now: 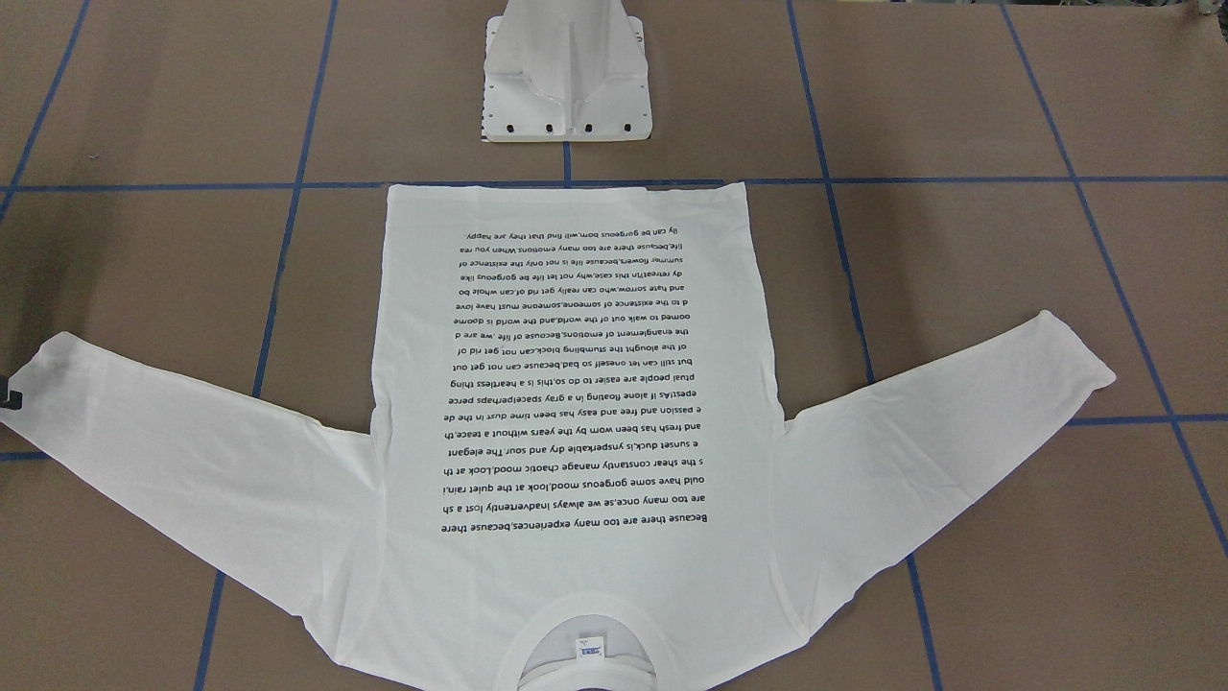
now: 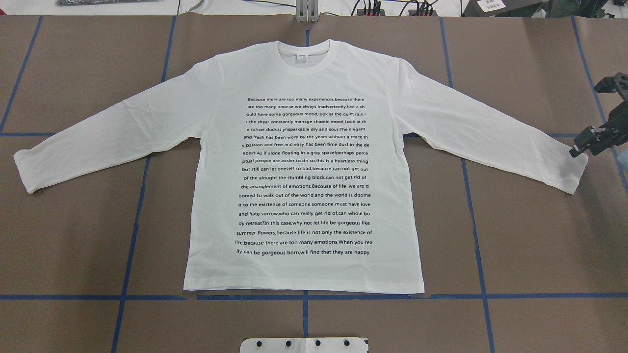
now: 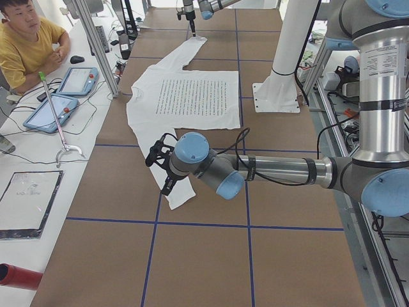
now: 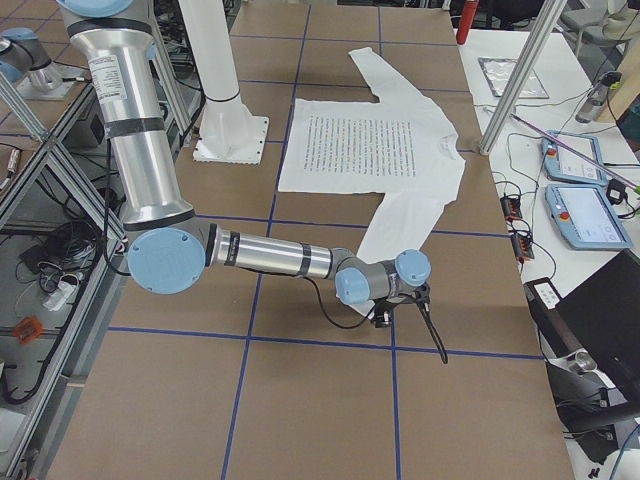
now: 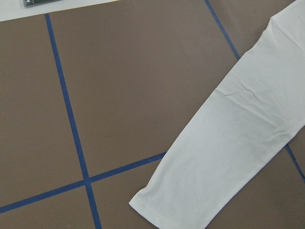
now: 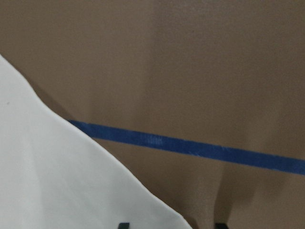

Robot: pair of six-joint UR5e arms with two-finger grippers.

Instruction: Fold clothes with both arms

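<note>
Nearest the pedestal (image 2: 304, 345) the hem (image 2: 304, 287), farthest the collar (image 2: 304, 63): T-shirt (image 2: 304, 171) lies flat, print up, nothing folded; first grasp in hand, right gripper (image 2: 584, 143) spread astride the right cuff (image 2: 571, 171) (left gripper (image 3: 158, 173) high above the other sleeve (image 2: 24, 171), jaws open); next move, judged: pinch both cuffs cleanly.

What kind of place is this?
Likely a robotics lab test cell: teach pendants on a side bench, a blue tape grid on the table, and a person alongside.
</note>
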